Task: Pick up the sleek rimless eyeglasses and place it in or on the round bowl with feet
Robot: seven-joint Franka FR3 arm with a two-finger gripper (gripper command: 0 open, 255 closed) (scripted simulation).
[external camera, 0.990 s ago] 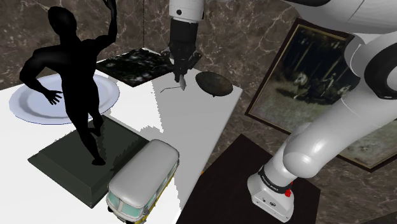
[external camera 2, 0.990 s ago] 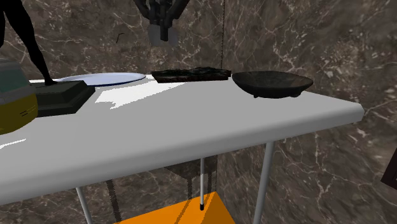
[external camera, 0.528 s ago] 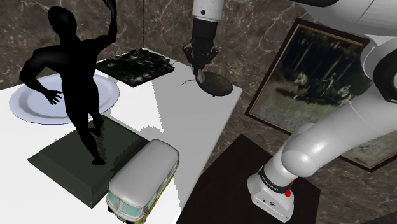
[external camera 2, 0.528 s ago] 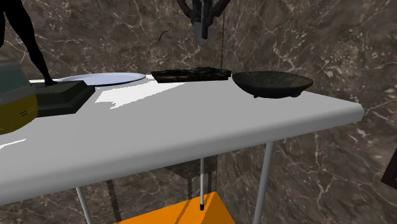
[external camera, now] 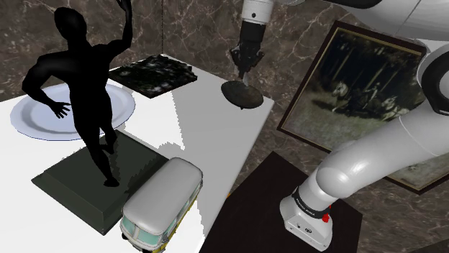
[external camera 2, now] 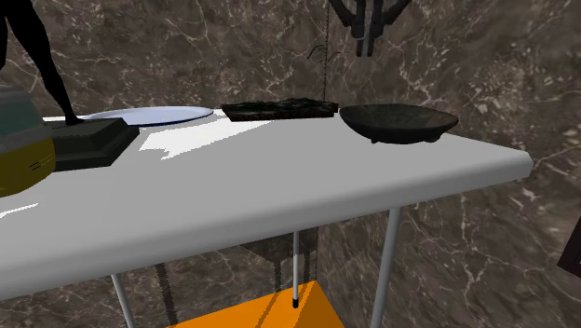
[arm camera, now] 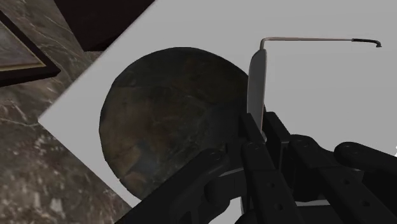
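Eyeglasses [arm camera: 256,83] are off the table and pinched by one lens between the gripper [arm camera: 257,130] fingers, so the jaws are clamped on the glasses, not on air. The lens stands edge-on and runs straight out from the fingertips. A thin temple arm bends off its far end and reaches out over bare table [arm camera: 318,83], away from the bowl [arm camera: 172,121].

That is the relation we care about. The long axis of the glasses points from the bowl's rim towards the middle of the table, not across the bowl.

In the wrist view, the dark round bowl sits to one side of the fingers, with the lens about over its near rim. In the second exterior view, the gripper [external camera 2: 365,42] hangs well above the bowl [external camera 2: 398,121], over the side nearer the dark slab [external camera 2: 279,109]. The temple wire [external camera 2: 319,54] trails further that way, past the rim.

The bowl [external camera: 242,93] stands at the table's corner, the one far from the toy van [external camera: 162,201], with the gripper [external camera: 245,68] above it.

Our read is that we're in transport, not yet over centre. A drop here likely leaves the temple hanging over the rim or tips the glasses onto the table. We'd shift towards the corner, or yaw the wrist, before opening.
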